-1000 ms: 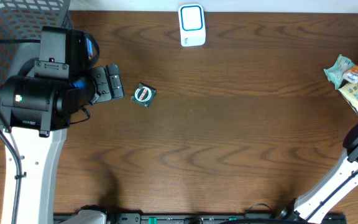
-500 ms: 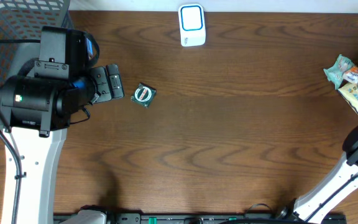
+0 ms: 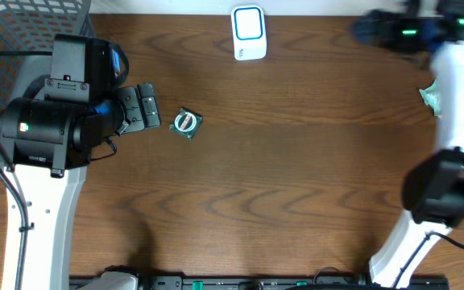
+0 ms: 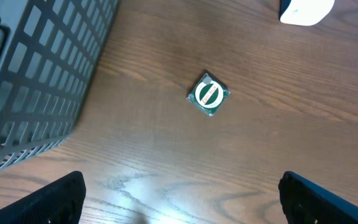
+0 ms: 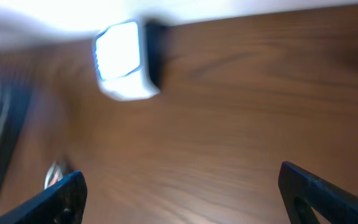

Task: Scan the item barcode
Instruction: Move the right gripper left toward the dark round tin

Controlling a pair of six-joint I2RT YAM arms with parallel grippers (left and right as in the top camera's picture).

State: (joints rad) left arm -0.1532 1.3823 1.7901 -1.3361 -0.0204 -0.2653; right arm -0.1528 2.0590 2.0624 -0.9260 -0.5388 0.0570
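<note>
A small green item (image 3: 186,123) with a round white and red label lies flat on the wooden table, just right of my left gripper (image 3: 147,107). In the left wrist view the item (image 4: 209,94) is well ahead of the open, empty left gripper (image 4: 182,205). The white barcode scanner (image 3: 248,32) stands at the back edge. My right gripper (image 3: 369,31) is a blurred shape at the back, right of the scanner. The blurred right wrist view has the scanner (image 5: 124,59) ahead and to the left, and the right gripper (image 5: 182,199) is open with nothing between its fingers.
A grey plastic basket (image 3: 14,32) fills the back left corner, behind the left arm. A bit of a snack packet pile (image 3: 429,95) shows at the right edge, mostly covered by the right arm (image 3: 457,89).
The right arm has swung from the snack pile at the right edge up to the back of the table, toward the scanner, its jaws now wide. The left arm and the green item have not moved.
</note>
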